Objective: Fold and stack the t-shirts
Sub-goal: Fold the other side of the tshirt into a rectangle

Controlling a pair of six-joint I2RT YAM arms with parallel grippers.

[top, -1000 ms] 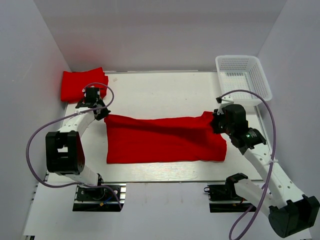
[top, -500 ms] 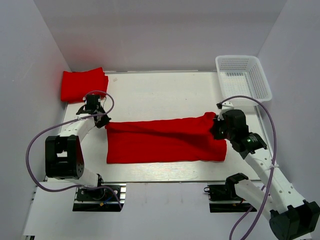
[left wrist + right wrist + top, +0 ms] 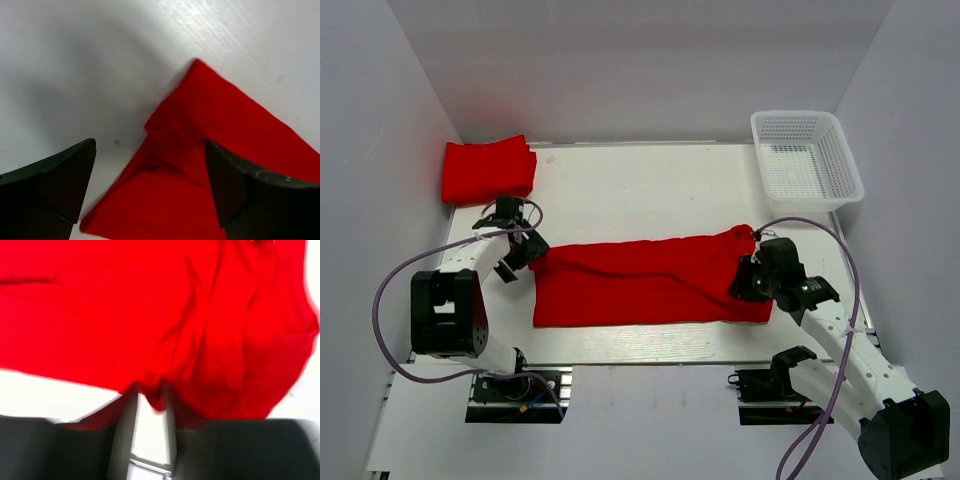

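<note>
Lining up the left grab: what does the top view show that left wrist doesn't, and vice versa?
Top only: the folded shirt at the left corner, the basket, and the right gripper at the spread shirt's right end. Left wrist only: a bunched crease at the shirt's corner, between the open fingers. Both: the spread shirt's left corner on the table, left gripper by it.

top external: high, near edge, looks down on whole table (image 3: 640,180) | left wrist: close above t-shirt (image 3: 215,145) corner | right wrist: close on same t-shirt's opposite end
</note>
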